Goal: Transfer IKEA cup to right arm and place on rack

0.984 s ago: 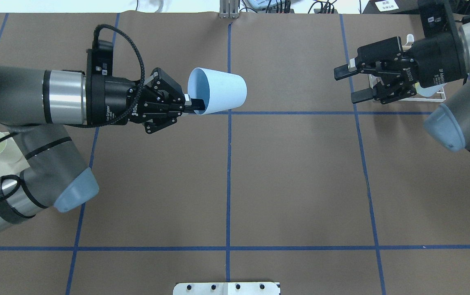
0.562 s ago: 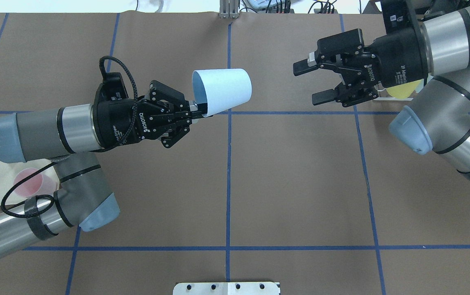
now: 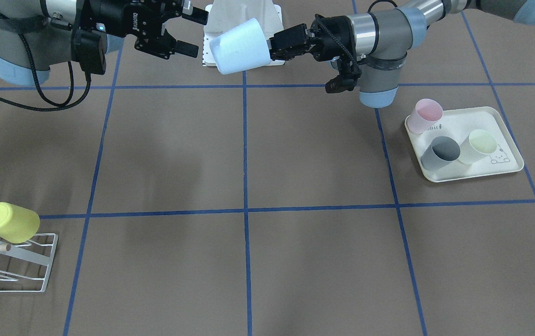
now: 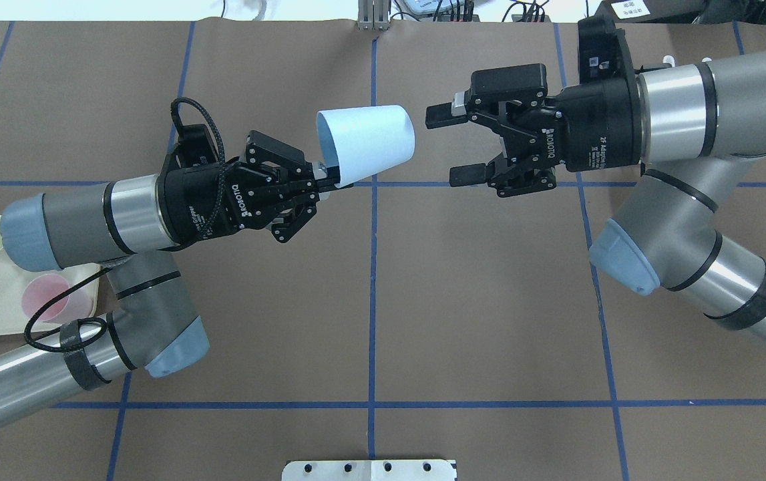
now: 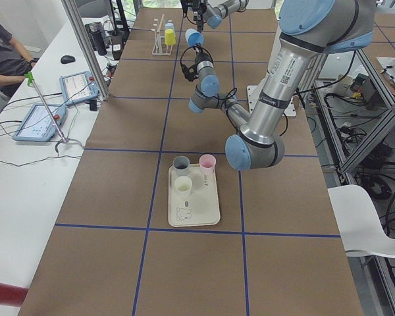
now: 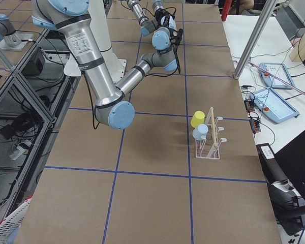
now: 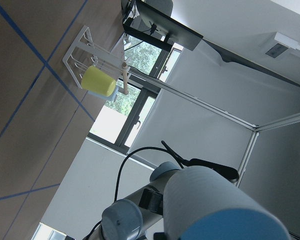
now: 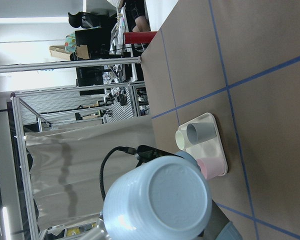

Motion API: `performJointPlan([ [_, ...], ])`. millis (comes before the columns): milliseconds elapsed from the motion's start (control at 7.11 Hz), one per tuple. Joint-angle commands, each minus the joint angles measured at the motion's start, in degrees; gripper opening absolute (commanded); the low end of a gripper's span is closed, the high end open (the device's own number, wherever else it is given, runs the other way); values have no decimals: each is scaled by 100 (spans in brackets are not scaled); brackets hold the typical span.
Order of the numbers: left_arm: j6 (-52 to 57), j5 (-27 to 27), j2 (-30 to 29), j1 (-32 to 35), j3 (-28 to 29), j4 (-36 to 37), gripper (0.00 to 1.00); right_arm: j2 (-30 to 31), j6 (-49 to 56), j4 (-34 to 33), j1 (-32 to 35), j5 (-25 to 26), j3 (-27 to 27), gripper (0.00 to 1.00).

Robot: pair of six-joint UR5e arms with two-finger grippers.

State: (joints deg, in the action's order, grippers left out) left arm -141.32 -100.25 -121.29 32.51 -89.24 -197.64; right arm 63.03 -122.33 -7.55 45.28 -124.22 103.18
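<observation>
Hand-over stage, with the pale blue tapered plastic cup (image 4: pixel 366 143) held in the air on its side between the two arms. The main risk, as a judgement, is a dropped or dislodged cup. The left claw (image 4: pixel 322 180) is clamped only on a short stretch of the rim wall, one finger inside the mouth and one outside. A push from the right claw (image 4: pixel 449 145) against the closed base could therefore lever the cup out of that pinch. Letting go on the left before the right has a firm hold would drop it onto the brown paper-covered surface (image 4: pixel 476 300) below. The right claw stands wide apart and holds nothing. Its fingertips are just beyond the cup's base and not touching it, and the base faces straight into the gap. The small white wire-frame rack (image 6: pixel 208 145), already carrying a yellow cup (image 3: pixel 10 221), stands well away behind the right claw.
</observation>
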Motion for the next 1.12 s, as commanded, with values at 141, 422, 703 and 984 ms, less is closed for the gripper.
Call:
performJointPlan([
  [141, -316, 311, -157, -209, 3, -230, 0, -71, -72, 131, -186, 144, -34, 98],
  [422, -317, 366, -193, -315, -5, -318, 0, -80, -106, 140, -195, 144, -34, 98],
  [703, -317, 366, -184, -324, 3, -424, 0, -89, -309, 140, -195, 240, -34, 98],
  [984, -308, 384, -175, -403, 126, -714, 0, -89, -318, 140, -195, 258, -34, 97],
])
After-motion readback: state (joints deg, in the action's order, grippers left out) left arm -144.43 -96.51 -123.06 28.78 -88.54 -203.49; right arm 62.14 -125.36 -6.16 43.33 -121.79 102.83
